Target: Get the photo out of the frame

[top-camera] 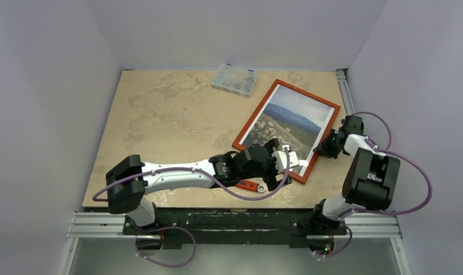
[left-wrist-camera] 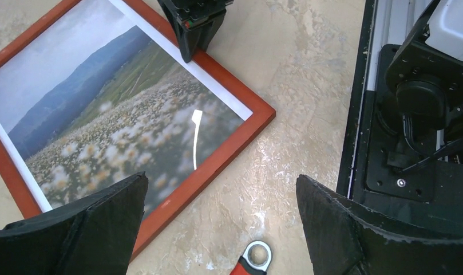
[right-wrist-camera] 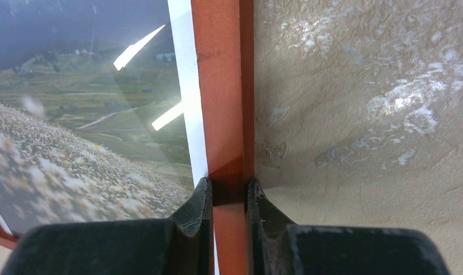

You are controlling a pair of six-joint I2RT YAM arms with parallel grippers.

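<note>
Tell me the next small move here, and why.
Probably raise the right gripper slightly, tipping the frame up off the table. Its jaws are shut on the moulding, the photo sits face up inside, and the left gripper hovers open near the corner.

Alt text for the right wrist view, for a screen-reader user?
The right gripper is shut on the red-orange side moulding of the frame, one finger on each side of it. Left of the moulding is the photo, a flower-speckled field with a white border and glare streaks; right of it, mottled beige table.
</note>
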